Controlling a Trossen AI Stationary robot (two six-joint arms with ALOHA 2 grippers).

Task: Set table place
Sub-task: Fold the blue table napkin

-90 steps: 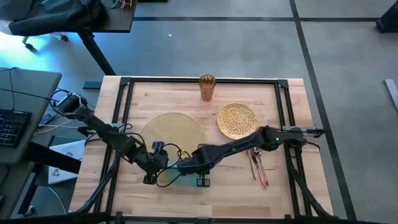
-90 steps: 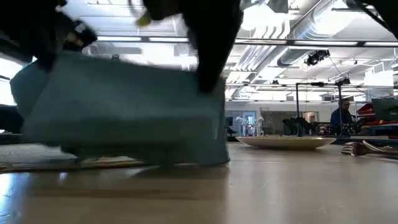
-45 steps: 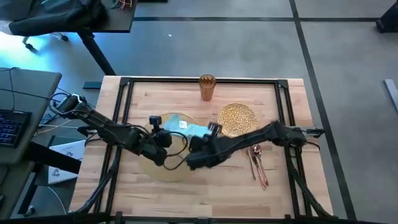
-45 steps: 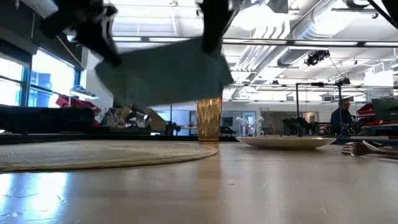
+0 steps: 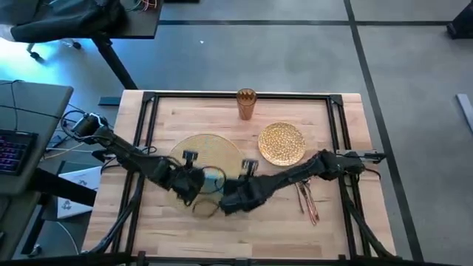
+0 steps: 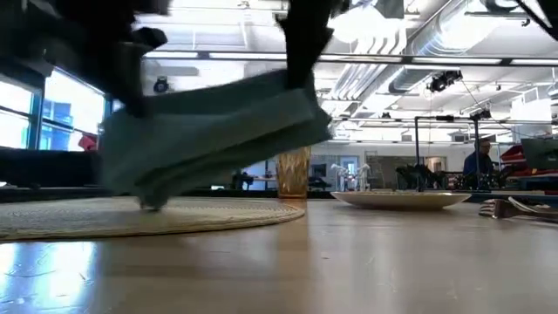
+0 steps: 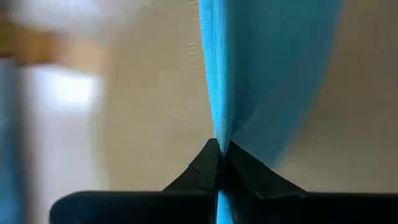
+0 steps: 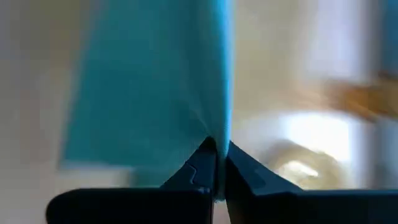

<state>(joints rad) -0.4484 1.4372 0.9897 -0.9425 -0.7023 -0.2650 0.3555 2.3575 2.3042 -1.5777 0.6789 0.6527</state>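
Here, both grippers — left gripper (image 7: 219, 152), right gripper (image 8: 216, 149) — pinching teal napkin (image 6: 209, 131)

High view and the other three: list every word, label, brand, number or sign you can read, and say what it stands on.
None can be read in any view.
The white sheet beside the table bears dark marks, too small to read.
The napkin, plate, cup and placemat show no lettering.

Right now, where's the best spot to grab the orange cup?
Probably around the middle of the cup, coming from the side. It stands upright and tall at the table's far edge, with nothing touching it. Both grippers are busy pinching the napkin.
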